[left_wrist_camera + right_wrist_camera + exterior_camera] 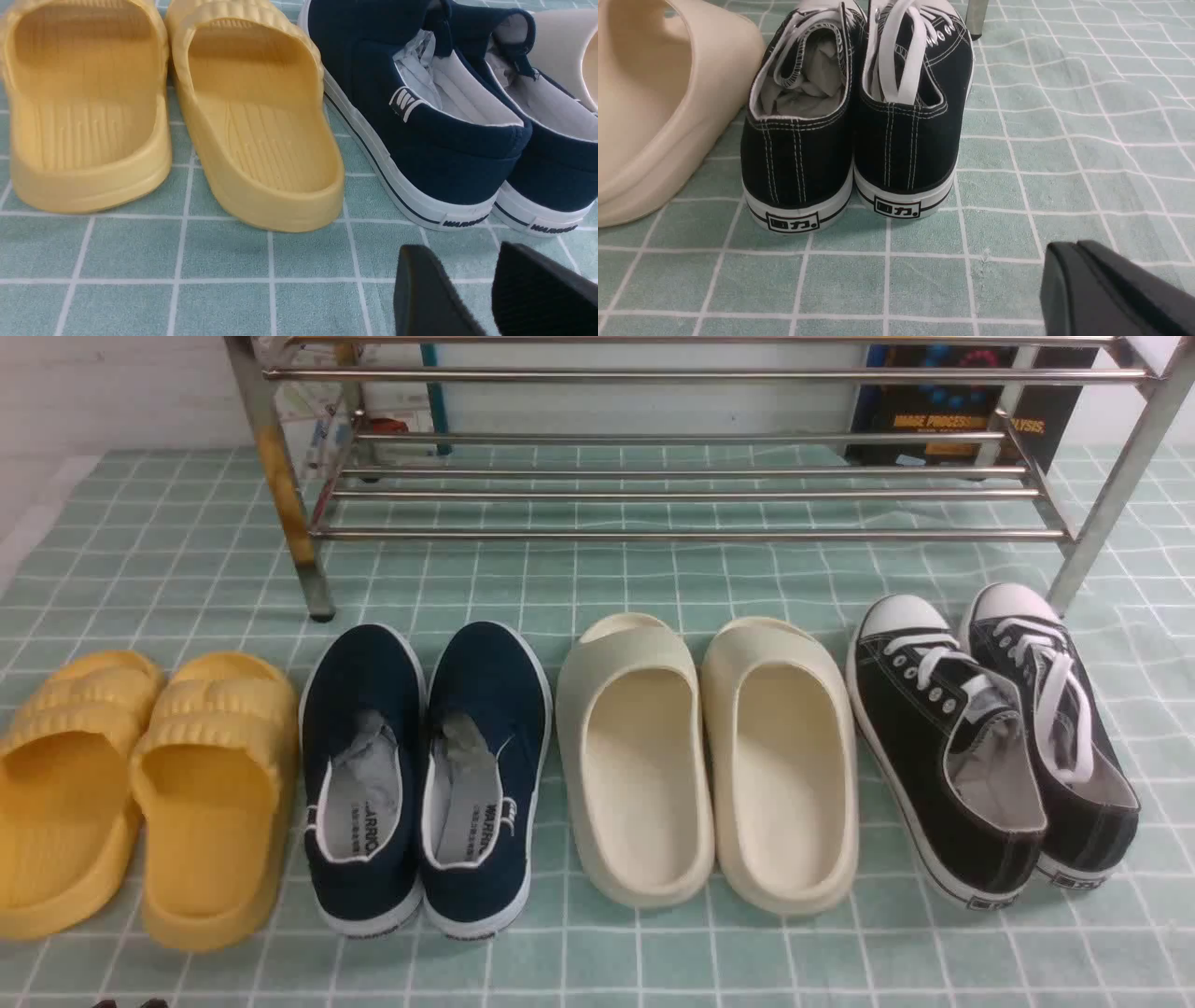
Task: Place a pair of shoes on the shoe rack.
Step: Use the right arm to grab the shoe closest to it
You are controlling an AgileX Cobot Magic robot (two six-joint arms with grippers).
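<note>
The black canvas sneakers (910, 737) stand touching at the lower right of the front frame, short of the steel shoe rack (691, 534) at the top. They are judged light and soft-sided, best pinched together at the firmer heel collars (803, 122). The right pincer (1073, 252) is pressed together, empty; the left pincer (460, 261) is spread.

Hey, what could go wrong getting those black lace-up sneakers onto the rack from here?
The sneakers press together, so gripping one could drag the other.
The cream slippers sit close beside them and might get nudged.
The right leg of the rack stands just past the toes; a lifted shoe could clip it.
</note>
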